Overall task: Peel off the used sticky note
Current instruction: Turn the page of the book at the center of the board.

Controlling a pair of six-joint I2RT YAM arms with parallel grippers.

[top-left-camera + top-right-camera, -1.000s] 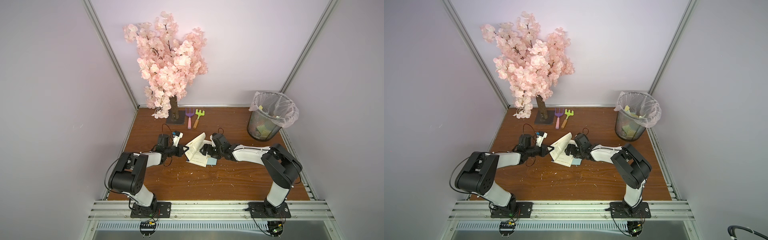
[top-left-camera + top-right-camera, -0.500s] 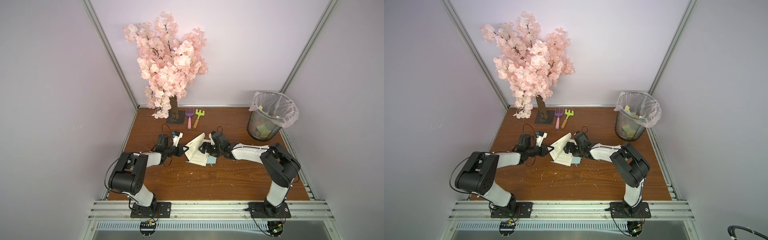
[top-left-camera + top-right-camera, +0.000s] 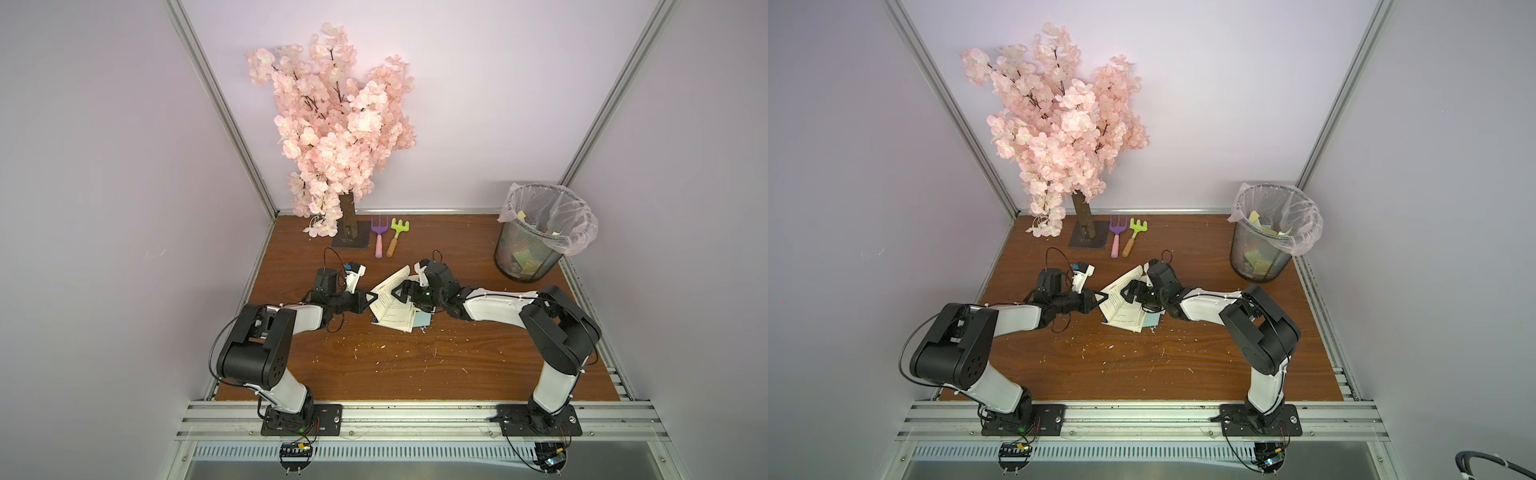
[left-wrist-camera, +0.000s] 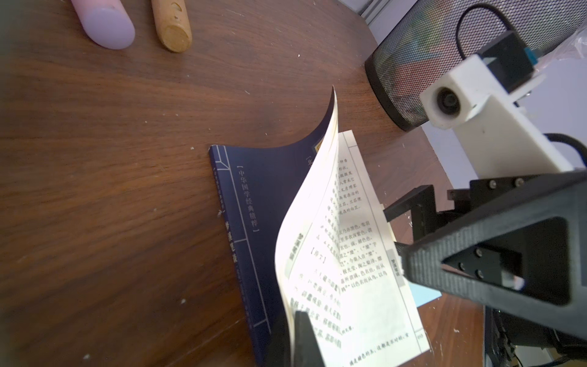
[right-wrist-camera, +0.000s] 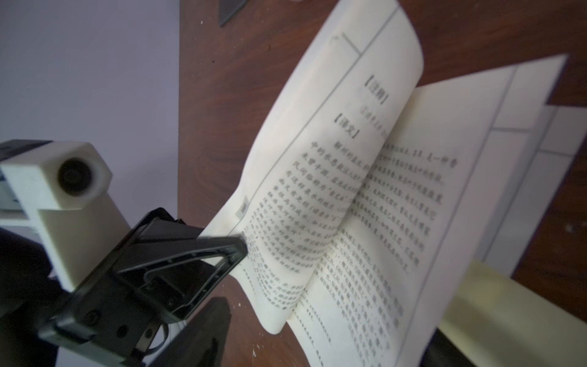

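Note:
An open book [image 3: 390,309] [image 3: 1121,311] lies mid-table, its dark blue front cover [image 4: 247,203] curling up with the lifted pages. My left gripper [image 3: 372,297] [image 4: 297,341] is shut on a sheaf of lifted pages [image 4: 314,203] at their outer edge and holds them curled upright. From the other side, my right gripper [image 3: 401,291] [image 5: 320,343] stands open and low over the flat page [image 5: 428,222], jaws wide apart. A pale yellow sticky note [image 5: 508,317] shows at that page's edge, close to one right finger. A light blue sticky note [image 3: 422,330] [image 4: 424,294] pokes out from under the book.
A mesh waste bin [image 3: 536,237] with a plastic liner stands at the back right. A pink blossom tree [image 3: 332,124] stands at the back, with a purple toy rake [image 3: 378,235] and a green one [image 3: 398,232] beside its base. Paper crumbs dot the wooden table [image 3: 415,365].
My right gripper has slid a little left over the book toward the lifted pages. The left gripper keeps its hold in the same place.

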